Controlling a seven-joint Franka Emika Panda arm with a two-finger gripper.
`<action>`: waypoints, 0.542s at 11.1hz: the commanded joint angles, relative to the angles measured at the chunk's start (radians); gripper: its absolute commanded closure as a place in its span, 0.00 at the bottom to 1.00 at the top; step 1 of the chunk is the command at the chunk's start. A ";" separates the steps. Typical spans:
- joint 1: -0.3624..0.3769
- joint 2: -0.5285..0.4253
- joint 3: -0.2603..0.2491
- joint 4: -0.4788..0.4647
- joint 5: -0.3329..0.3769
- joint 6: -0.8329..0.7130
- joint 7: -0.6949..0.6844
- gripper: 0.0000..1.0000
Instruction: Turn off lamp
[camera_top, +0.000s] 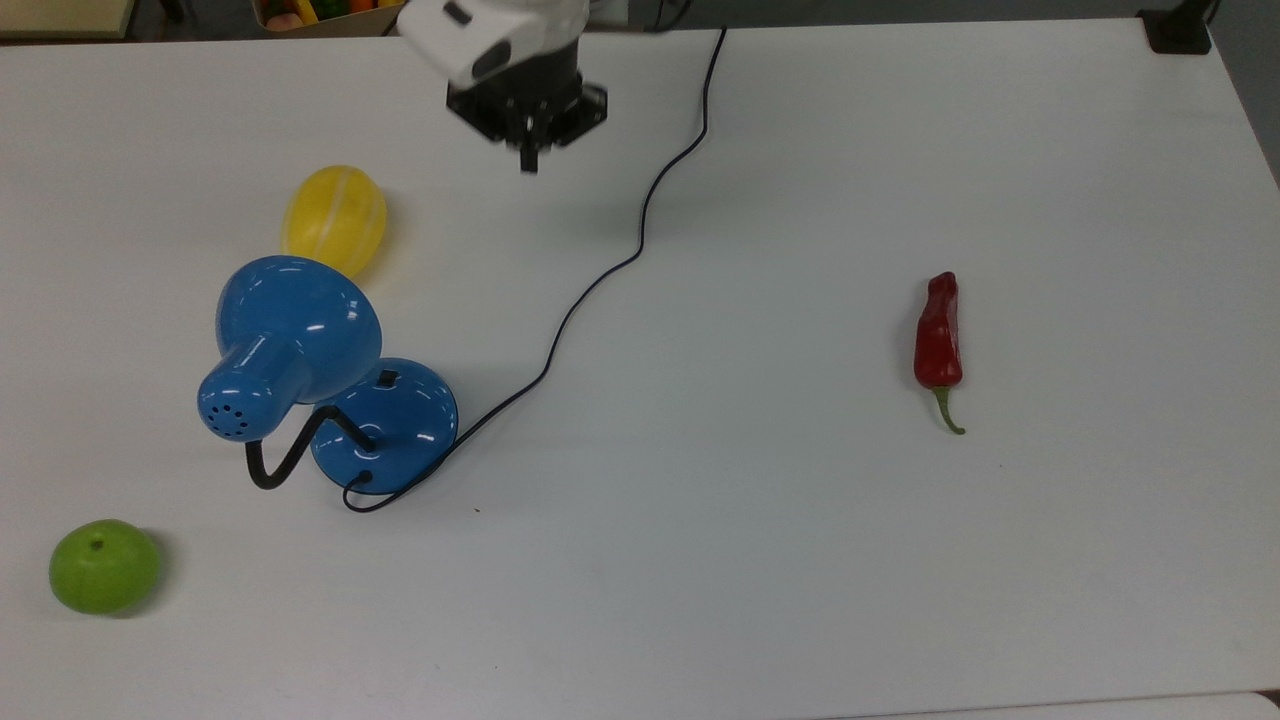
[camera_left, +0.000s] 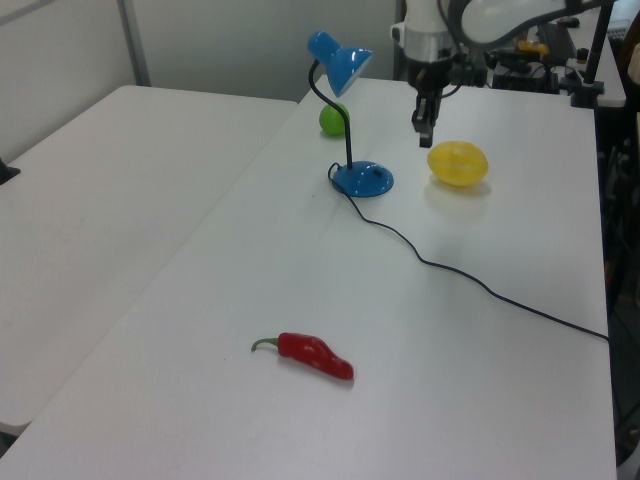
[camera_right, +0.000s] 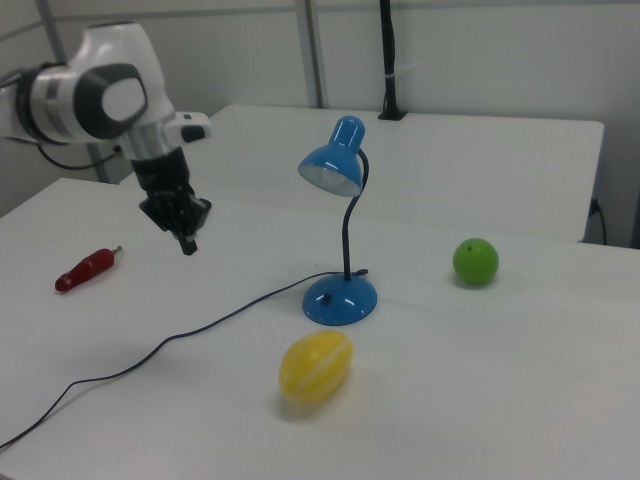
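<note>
Pincer (camera_right: 188, 245) clenched, holding nothing, hangs above the table (camera_top: 800, 550), well apart from the lamp (camera_top: 300, 340).

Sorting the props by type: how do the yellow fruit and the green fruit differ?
The yellow fruit is oval with pale stripes; the green fruit is round with a dark stem dimple. In the top view, yellow lies above the lamp, green below it. Both rest loose on the table.

- Lamp (camera_right: 341, 220): glossy blue, upright on white table.
- Bell shade tilted downward; bulb appears unlit.
- Black bendy neck rises from round domed base.
- Thin black cord trails from the base.
</note>
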 joint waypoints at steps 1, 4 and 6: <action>0.092 -0.108 -0.078 -0.015 -0.015 -0.118 -0.001 1.00; 0.125 -0.139 -0.141 0.017 -0.010 -0.145 0.011 1.00; 0.104 -0.127 -0.139 0.073 0.005 -0.194 0.004 0.58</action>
